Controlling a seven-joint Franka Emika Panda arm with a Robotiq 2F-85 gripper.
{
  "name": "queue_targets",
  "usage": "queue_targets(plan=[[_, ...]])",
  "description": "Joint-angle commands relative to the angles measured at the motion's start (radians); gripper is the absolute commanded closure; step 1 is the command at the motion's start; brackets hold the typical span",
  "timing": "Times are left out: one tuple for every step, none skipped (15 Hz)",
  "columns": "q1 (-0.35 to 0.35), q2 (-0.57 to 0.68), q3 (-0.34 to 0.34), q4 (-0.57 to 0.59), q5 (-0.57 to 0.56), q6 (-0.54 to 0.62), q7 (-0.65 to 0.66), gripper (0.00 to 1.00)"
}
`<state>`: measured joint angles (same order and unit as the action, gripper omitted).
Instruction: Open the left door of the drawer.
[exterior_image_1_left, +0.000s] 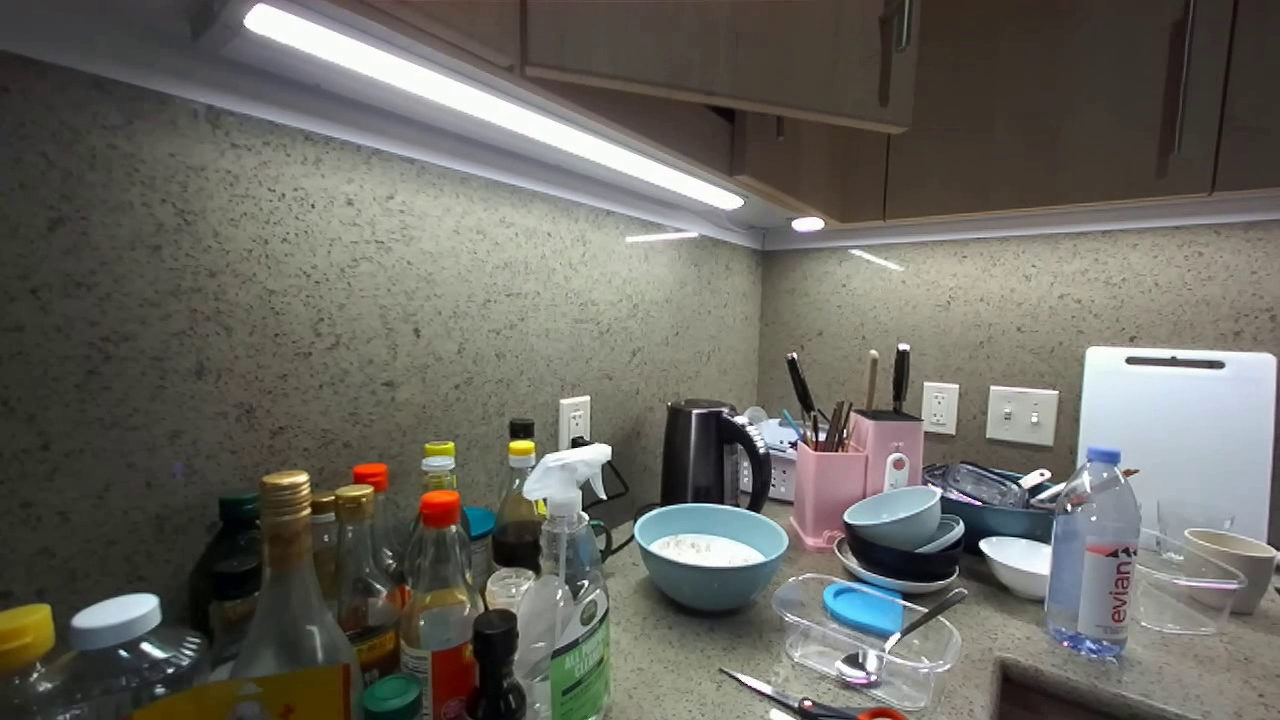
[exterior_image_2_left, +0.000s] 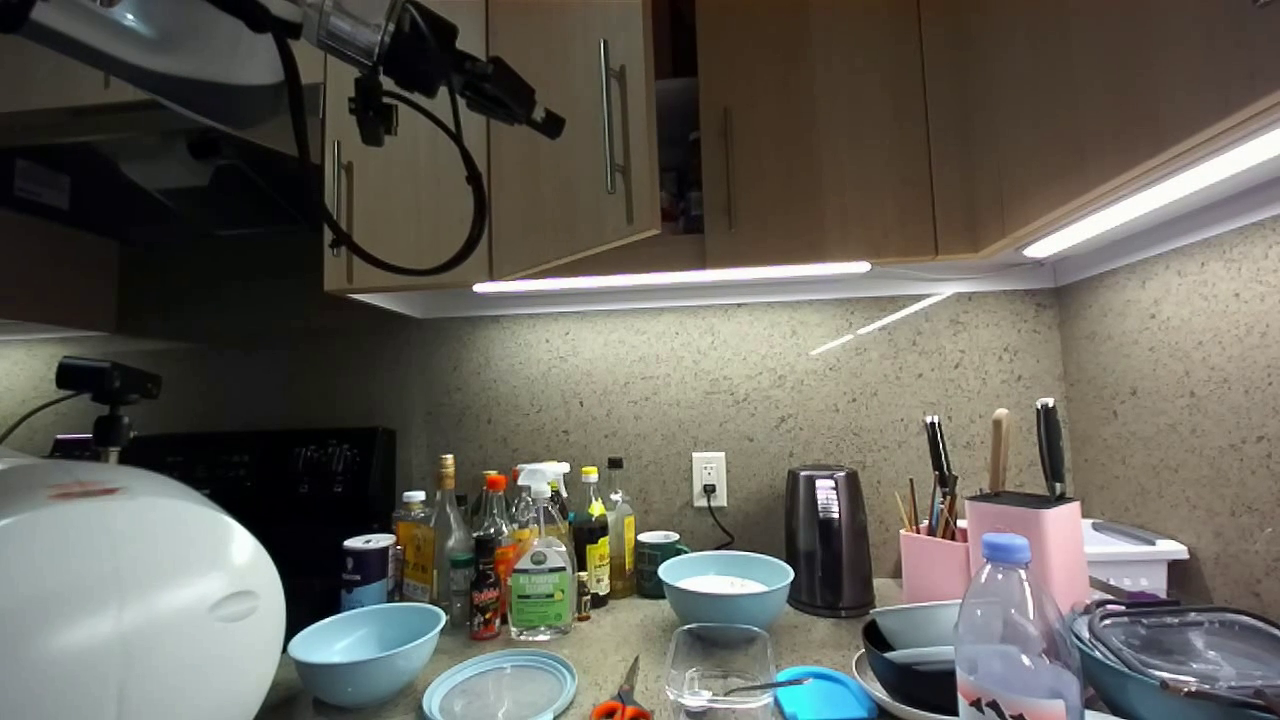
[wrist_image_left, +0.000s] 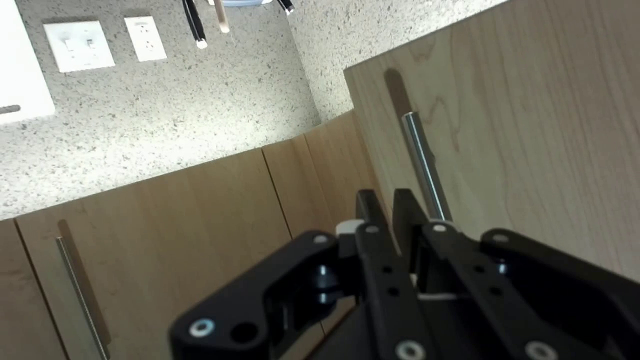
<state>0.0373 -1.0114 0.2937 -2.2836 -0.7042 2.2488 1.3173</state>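
Note:
The left door, a flat brown wood panel, stands ajar in both exterior views. Its slim metal bar handle runs along its right edge. A dark gap shows the inside of the cabinet beside the matching door. My gripper is in front of the left door, left of the handle in that picture. In the wrist view, my fingers are a little apart with nothing between them. The left door is at the right there, its handle's lower end hidden behind my right finger.
Another cabinet door with a bar handle is on the adjoining wall. Below, the counter holds several bottles, blue bowls, a kettle, a pink knife block and a water bottle. A lit strip runs under the cabinets.

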Motion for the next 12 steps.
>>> queue_targets(plan=[[-0.040,-0.050,0.012,-0.032,0.045,0.011,-0.009,0.96],[-0.049,-0.076,0.012,-0.050,0.056,-0.002,0.001,0.96],[-0.068,-0.098,0.017,-0.061,0.072,-0.026,0.016,0.96],[-0.088,-0.114,0.021,-0.066,0.089,-0.054,0.022,0.60],[-0.102,-0.125,0.022,-0.071,0.105,-0.074,0.022,0.59],[-0.096,-0.080,0.019,-0.036,0.105,-0.035,-0.025,0.78],[-0.110,-0.098,0.020,-0.045,0.113,-0.048,-0.024,0.73],[-0.118,-0.111,0.021,-0.053,0.116,-0.052,-0.024,0.66],[-0.122,-0.119,0.022,-0.058,0.117,-0.053,-0.023,0.59],[-0.123,-0.122,0.023,-0.061,0.117,-0.053,-0.023,0.59],[-0.122,-0.122,0.023,-0.062,0.117,-0.054,-0.023,0.59],[-0.122,-0.122,0.023,-0.062,0.117,-0.054,-0.023,0.59]])
